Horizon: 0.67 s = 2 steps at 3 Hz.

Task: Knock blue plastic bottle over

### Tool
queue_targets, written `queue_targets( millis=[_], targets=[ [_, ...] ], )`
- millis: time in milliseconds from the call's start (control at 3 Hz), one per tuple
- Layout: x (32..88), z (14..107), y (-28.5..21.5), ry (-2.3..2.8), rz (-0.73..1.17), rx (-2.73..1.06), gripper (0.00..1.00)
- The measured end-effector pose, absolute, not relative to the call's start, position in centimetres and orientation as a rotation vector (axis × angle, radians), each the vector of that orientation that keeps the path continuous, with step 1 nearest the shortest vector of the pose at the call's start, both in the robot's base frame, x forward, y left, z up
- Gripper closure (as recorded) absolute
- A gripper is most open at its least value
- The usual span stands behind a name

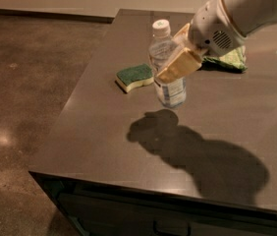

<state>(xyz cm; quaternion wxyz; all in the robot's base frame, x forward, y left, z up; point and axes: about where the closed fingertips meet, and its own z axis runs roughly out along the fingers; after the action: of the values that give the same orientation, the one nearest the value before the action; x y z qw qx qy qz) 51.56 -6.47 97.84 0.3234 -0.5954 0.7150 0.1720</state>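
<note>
camera view: claw grips the blue plastic bottle upright near the sponge, well inside table edges.

Dim, warm indoor light. The dark table has a dull sheen that grows paler toward its far edge. Light falls from above and behind, so the arm and the gripper, which is at the bottle near the table's middle, throw one large, soft-edged shadow toward the near edge. The clear bottle catches small highlights. A pale patch of glare lies on the brown floor at left.
</note>
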Motion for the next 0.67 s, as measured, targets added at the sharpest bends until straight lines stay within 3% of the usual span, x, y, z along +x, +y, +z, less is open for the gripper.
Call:
queue_targets(
  millis=[667],
  targets=[
    [54.2,97.7,-11.3,2.053,0.156,-1.743,1.0]
  ],
)
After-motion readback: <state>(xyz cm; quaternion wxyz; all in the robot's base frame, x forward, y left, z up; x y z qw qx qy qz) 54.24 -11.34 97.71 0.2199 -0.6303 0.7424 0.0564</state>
